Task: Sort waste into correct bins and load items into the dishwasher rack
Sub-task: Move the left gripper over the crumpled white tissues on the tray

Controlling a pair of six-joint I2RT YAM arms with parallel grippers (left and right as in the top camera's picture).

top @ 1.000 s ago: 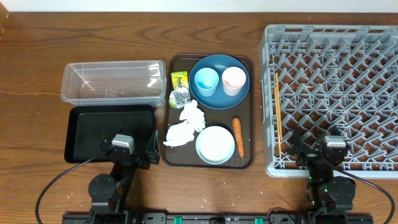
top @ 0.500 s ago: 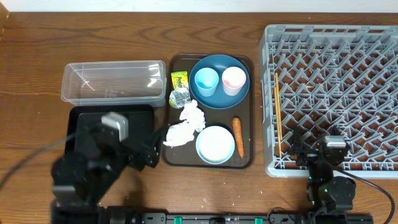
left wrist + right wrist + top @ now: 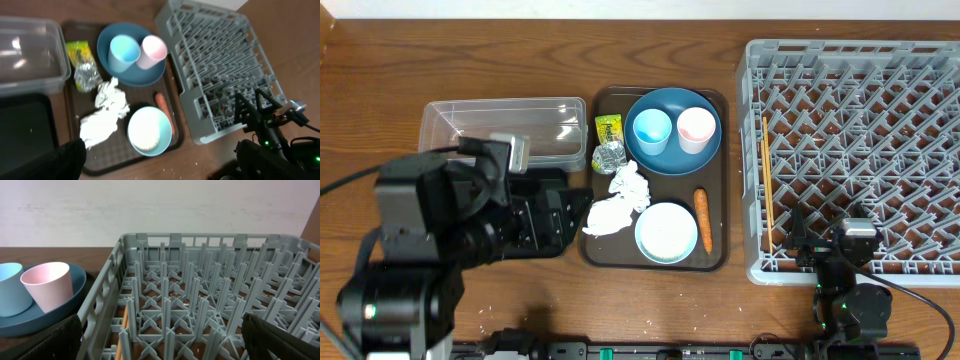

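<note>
Tissue [image 3: 617, 203] is seen on the brown tray [image 3: 716, 185], at nine o'clock of the light-blue bowl [image 3: 667, 232]; the left gripper [image 3: 556, 215], spread wide, is poised at the tissue's nine o'clock; the right gripper [image 3: 160, 345] is spread too; the bowl could be knocked by a low approach.

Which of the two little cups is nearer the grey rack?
The pink cup, standing on the blue plate beside the light-blue cup, on the side toward the rack.
</note>
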